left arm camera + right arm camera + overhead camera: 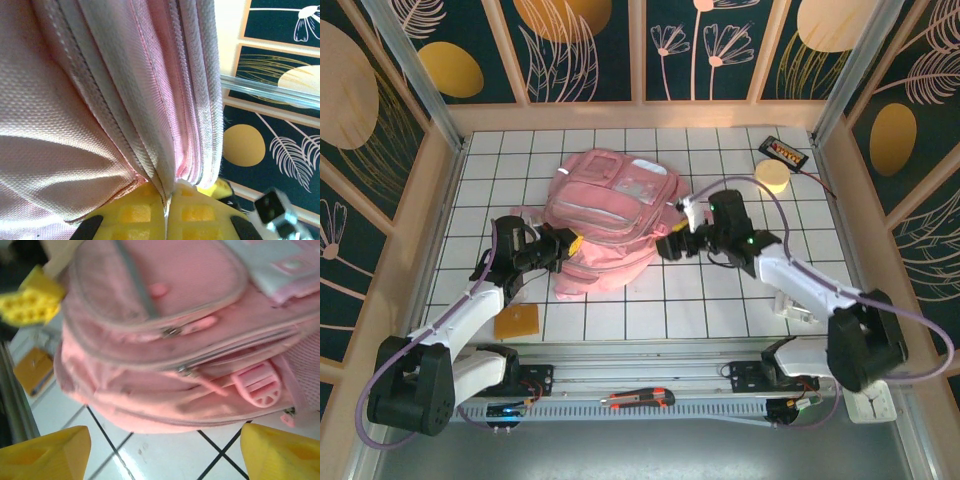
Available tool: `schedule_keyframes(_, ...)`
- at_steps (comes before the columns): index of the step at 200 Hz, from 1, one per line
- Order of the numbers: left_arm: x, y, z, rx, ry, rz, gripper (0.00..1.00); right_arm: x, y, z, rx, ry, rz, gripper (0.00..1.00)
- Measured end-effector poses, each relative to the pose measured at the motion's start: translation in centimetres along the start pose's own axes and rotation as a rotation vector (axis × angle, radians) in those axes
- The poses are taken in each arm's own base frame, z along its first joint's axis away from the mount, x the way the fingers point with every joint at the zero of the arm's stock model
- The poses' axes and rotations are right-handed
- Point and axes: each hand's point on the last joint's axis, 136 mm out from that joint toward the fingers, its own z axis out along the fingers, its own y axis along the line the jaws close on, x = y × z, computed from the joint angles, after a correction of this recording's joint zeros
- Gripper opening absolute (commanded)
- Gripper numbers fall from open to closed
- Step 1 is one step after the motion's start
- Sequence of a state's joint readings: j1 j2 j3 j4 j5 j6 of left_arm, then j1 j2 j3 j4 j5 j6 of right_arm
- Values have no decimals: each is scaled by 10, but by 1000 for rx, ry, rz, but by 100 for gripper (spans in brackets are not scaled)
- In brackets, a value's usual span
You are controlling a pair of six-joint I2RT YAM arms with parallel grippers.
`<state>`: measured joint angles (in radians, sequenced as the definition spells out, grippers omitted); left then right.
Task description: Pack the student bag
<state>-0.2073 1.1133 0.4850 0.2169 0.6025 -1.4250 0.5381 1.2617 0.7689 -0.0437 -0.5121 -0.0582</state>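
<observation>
Left hand (568, 248): pinching student bag (610, 215) seam
Right hand (672, 245): wide; bag at its 9 o'clock
Bag axis: 1–7 o'clock

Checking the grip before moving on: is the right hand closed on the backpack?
No, the right hand's yellow fingers stand wide apart, clear of the backpack.

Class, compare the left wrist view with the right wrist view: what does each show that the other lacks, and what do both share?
Left wrist view, not the right: the seam of the student bag pinched in the shut left gripper, and the patterned wall behind. Right wrist view, not the left: the open right gripper above the tiled table, the bag's zipper pulls, a pink buckle, a flat orange item. Shared: the pink bag fabric.
</observation>
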Motion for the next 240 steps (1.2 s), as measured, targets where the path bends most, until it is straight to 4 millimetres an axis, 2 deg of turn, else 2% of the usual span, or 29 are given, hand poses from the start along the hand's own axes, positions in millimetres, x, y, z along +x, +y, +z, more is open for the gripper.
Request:
schedule_keyframes(17,0,0,0,2,-1,0,0,10,9,-1,4,-20,-163,78)
schedule_keyframes(47,-2,-1,-1,6,-3,-2,0,9,-5,5,58,-27,-332,74)
schedule_keyframes(66,-1,0,-1,8,-4,-5,0,10,-10,9,72,-35,-395,68)
schedule_keyframes(85,-1,1,-2,10,-7,-8,0,13,-15,15,82,-29,-423,63)
schedule_keyframes(112,0,6,-3,6,-8,-15,0,22,-23,29,82,-6,-448,50)
schedule_keyframes(154,1,8,-8,13,-21,-12,0,36,-34,48,73,45,-445,49)
schedule_keyframes(217,1,9,-9,15,-23,-11,0,17,-36,60,73,11,-483,47)
schedule_keyframes(240,1,9,-9,15,-23,-11,0,17,-35,66,65,11,-489,47)
